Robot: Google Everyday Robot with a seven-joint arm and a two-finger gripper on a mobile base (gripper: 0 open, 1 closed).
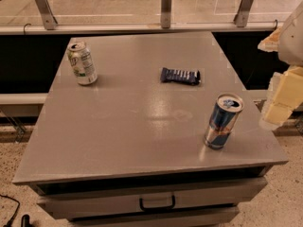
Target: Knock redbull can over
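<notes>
Drawer point(157, 203) aside, the redbull can point(223, 122) stands upright near the table point(118, 141) front right corner. Beside it the gripper point(278, 109) hangs, wide open; best sweep into it, striking high.

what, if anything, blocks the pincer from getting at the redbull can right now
Likely nothing, so probably yes. The pincer hangs by the right edge of the table, just right of the upright redbull can, with nothing between them. The blue snack bar and the soda can lie well away.

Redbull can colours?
Redbull can: blue, silver, red mark; camera view. Pincer hangs right of it.
</notes>
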